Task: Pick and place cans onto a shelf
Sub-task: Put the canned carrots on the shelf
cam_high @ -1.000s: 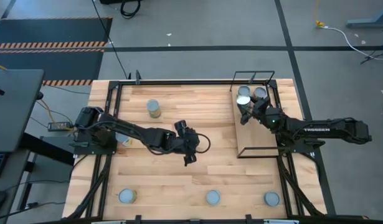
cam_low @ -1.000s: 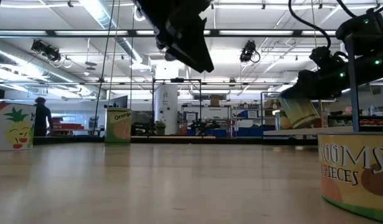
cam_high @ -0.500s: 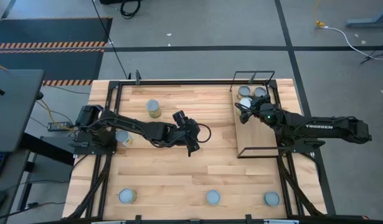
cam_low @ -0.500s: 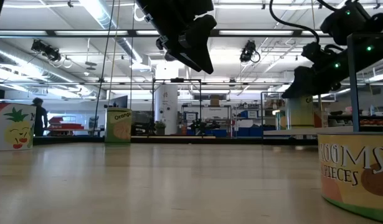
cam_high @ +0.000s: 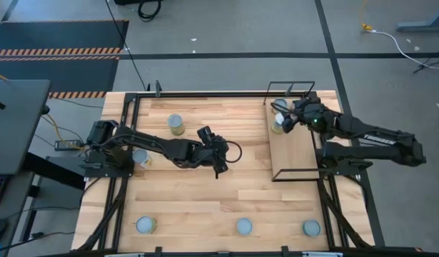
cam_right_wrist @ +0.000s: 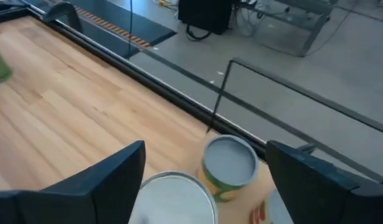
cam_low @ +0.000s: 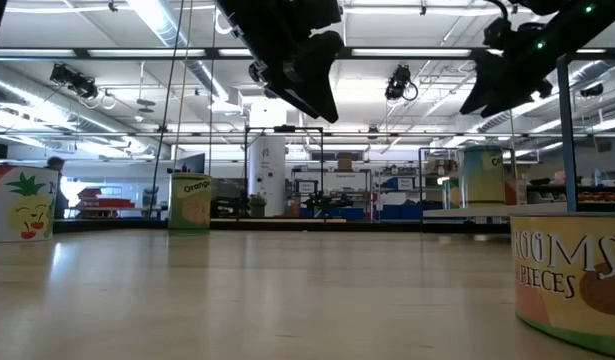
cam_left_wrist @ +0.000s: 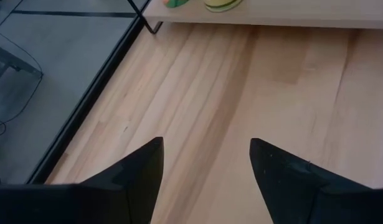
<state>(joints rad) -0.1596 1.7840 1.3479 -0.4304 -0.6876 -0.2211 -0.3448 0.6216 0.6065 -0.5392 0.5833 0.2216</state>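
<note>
The shelf sits at the table's right side, a brown board in a black wire frame. 3 cans stand at its far end: 1 just beside the right gripper, a 2nd behind it at the far left corner, and a 3rd mostly hidden under the arm. In the right wrist view the right gripper hangs above these cans with its jaws apart and nothing between them; a grey-topped can with a yellow-green label stands by the wire frame, another grey top lies nearer the camera.

The left gripper hovers over the table's middle, well apart from any can. Its wrist view shows the 2 dark fingers spread over bare planks, holding nothing.

On the tabletop, 1 can stands near the far edge, left of centre, and 1 lies under the left arm near its base. 3 more line the near edge: left, middle and right. In the low view the middle one's label fills the lower right corner, a pineapple-label can stands at the left edge and an orange-label can farther back
</note>
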